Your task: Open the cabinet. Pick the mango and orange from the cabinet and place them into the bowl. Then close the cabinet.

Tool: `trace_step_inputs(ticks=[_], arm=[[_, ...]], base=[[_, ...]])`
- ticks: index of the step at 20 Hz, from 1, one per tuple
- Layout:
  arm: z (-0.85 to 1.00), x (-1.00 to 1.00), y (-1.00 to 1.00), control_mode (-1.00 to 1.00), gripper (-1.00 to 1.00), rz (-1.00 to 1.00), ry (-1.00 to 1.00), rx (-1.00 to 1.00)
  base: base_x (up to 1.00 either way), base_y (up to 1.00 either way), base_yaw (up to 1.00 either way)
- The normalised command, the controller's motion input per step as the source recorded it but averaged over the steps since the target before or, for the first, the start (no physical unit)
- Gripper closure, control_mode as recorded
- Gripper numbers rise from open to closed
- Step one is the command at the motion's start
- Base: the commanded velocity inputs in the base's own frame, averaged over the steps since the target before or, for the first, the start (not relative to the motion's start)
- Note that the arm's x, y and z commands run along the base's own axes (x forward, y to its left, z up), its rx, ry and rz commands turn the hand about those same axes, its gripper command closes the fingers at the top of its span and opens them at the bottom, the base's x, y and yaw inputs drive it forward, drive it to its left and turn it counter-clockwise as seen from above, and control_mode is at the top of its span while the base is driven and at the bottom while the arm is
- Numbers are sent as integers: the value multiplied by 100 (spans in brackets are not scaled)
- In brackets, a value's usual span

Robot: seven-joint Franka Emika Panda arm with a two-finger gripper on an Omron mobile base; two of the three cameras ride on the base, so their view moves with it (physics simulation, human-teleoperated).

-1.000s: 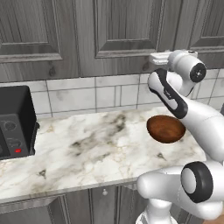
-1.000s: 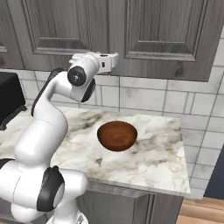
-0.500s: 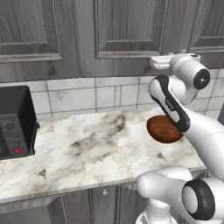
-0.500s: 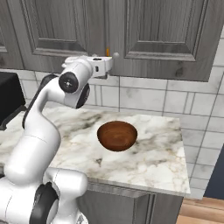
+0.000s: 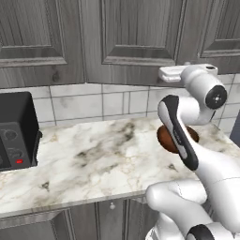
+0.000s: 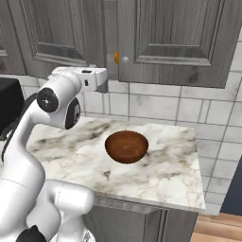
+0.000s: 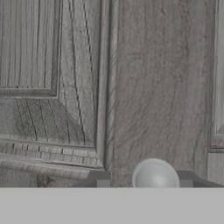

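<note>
here end effector (image 7: 145, 183) straddles cabinet (image 7: 153, 87) knob (image 7: 154, 175).

The light is soft and even, with no bright lamp to see. The marble counter (image 5: 93, 154) looks bright and the grey cabinet (image 5: 136, 37) looks dimmer. A faint shadow lies under the bowl (image 6: 126, 146). The silver knob (image 7: 154, 175) has a soft shine. Everything looks a bit fuzzy up close.
</note>
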Motion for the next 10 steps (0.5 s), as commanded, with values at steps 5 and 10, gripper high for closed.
trace_step_inputs(ticks=[5, 10], arm=[[9, -49, 99, -100, 100, -10, 0, -1], [9, -39, 100, -100, 100, -13, 0, -3]], base=[[0, 0, 0], [0, 0, 0]])
